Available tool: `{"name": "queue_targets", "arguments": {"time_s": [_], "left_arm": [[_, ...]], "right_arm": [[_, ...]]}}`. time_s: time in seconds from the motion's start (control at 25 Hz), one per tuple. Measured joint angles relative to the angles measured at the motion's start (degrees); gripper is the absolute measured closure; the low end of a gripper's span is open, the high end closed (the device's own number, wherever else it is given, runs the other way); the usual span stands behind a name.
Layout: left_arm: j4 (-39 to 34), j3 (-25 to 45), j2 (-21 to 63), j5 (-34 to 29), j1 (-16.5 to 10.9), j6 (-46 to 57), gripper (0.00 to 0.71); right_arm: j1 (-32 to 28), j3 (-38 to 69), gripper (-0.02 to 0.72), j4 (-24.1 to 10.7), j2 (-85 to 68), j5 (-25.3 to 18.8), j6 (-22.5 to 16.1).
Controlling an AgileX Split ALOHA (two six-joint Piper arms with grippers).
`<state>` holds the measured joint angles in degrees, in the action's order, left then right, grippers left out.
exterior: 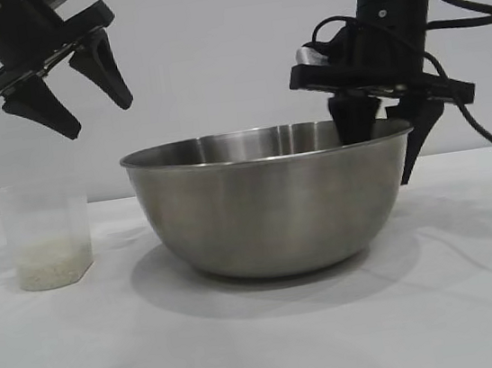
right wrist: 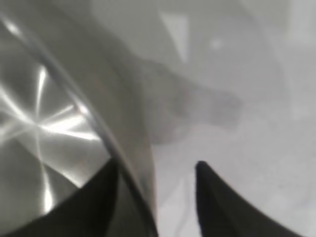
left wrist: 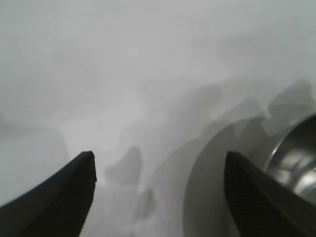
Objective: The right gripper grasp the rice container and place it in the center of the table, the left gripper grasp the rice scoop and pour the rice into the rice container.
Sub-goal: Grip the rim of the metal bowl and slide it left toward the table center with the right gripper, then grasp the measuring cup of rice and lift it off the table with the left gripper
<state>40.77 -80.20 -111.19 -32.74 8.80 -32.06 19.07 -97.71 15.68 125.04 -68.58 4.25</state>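
Bowl (exterior: 271,203) sits mid-frame; my right gripper (exterior: 390,142) straddles its rim, fingers apart, letting go. Next, my left gripper (exterior: 80,92), open upper left, must drop onto the scoop (exterior: 44,233).

Level table-height exterior facing both arms — two close downward wrist views, all sharing the rice container (exterior: 271,203).

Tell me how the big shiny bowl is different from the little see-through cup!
The rice container is wide, round, grey steel; the rice scoop is small, narrow, clear plastic. The scoop has a side handle; the container has none. Rice shows through the scoop's wall; the container's inside is hidden here. Both stand upright on the table.
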Motion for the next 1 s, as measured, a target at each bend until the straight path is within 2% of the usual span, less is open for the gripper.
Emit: {"name": "queue_targets", "arguments": {"time_s": [0.08, 0.24, 0.28, 0.36, 0.48, 0.6, 0.64, 0.8, 1.0], "left_arm": [[0.0, 0.0, 0.0, 0.0, 0.0, 0.0, 0.23], [0.0, 0.0, 0.0, 0.0, 0.0, 0.0, 0.23], [0.0, 0.0, 0.0, -0.06, 0.0, 0.0, 0.23], [0.0, 0.0, 0.0, -0.19, 0.0, 0.0, 0.23], [0.0, 0.0, 0.0, -0.19, 0.0, 0.0, 0.23], [0.0, 0.0, 0.0, -0.27, 0.0, 0.0, 0.23], [0.0, 0.0, 0.0, -0.27, 0.0, 0.0, 0.23], [0.0, 0.0, 0.0, -0.27, 0.0, 0.0, 0.23], [0.0, 0.0, 0.0, -0.27, 0.0, 0.0, 0.23]], "right_arm": [[0.0, -3.04, 0.19, -0.65, 0.0, -0.73, -0.14], [0.0, -9.08, 0.195, -4.31, 0.0, -1.16, -0.23], [0.0, -9.89, 0.155, -5.38, -0.11, -1.16, -0.33], [0.0, -11.4, 0.169, -7.5, -0.51, -1.59, -0.29], [0.0, -11.94, 0.169, -12.75, -1.95, -1.9, -0.51], [-0.14, -11.94, 0.169, -18.8, -3.24, -2.05, -3.24], [-0.56, -11.94, 0.169, -19.71, -3.48, -2.05, -3.6], [-3.35, -11.94, 0.169, -20.11, -4.84, -2.18, -4.32], [-7.45, -11.94, 0.169, -18.64, -8.07, -2.47, -4.55]]}}
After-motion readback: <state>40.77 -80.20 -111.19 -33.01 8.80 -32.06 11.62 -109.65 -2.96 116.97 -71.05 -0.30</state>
